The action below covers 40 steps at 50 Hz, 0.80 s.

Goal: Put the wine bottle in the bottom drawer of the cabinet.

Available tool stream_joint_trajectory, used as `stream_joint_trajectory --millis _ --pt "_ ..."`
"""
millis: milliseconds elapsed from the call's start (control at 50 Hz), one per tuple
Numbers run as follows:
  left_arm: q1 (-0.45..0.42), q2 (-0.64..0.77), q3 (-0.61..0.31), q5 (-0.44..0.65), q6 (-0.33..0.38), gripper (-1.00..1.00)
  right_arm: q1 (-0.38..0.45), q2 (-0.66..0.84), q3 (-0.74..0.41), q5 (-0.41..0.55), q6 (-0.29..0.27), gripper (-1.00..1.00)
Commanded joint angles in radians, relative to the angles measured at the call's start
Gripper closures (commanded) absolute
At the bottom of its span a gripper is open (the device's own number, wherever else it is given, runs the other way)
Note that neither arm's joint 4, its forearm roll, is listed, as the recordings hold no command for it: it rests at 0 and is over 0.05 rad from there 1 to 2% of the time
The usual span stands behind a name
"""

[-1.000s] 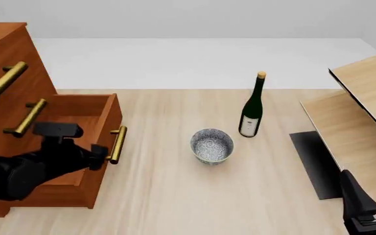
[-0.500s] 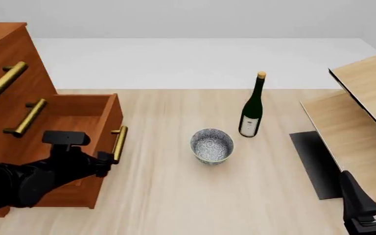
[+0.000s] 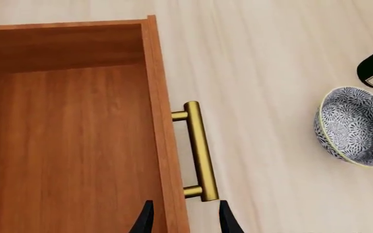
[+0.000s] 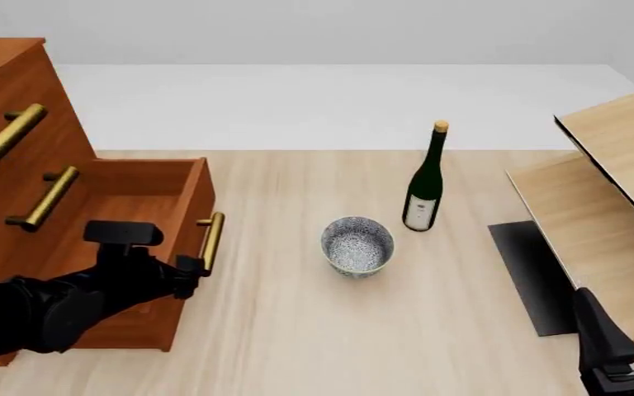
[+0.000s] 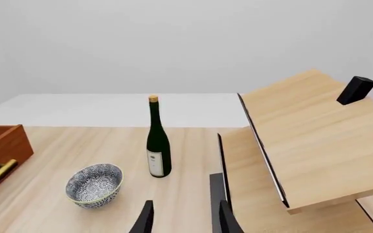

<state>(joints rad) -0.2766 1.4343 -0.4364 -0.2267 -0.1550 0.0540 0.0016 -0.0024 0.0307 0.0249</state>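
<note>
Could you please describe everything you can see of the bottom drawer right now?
The bottom drawer is a deep, reddish-brown wooden box, pulled well out of the cabinet. Its inside shows only bare wood. One brass bar handle, on two short posts, sits on its front. The left end effector hovers open by the handle's near end, straddling the front panel without visibly gripping anything.

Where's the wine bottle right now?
In the front view, the wine bottle stands upright on the table right of centre, just behind and right of the speckled bowl, well away from the open bottom drawer at left.
</note>
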Motion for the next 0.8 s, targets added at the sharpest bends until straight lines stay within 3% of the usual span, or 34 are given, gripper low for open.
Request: stream_joint_trajectory --millis 20,800 --pt "-0.024 0.028 0.015 0.002 -0.015 -1.00 -0.002 -0.001 -0.001 0.001 0.001 -1.00" --pt "-0.137 -0.055 -0.012 0.069 -0.063 -1.00 -0.007 -0.001 -0.006 0.003 0.000 -1.00"
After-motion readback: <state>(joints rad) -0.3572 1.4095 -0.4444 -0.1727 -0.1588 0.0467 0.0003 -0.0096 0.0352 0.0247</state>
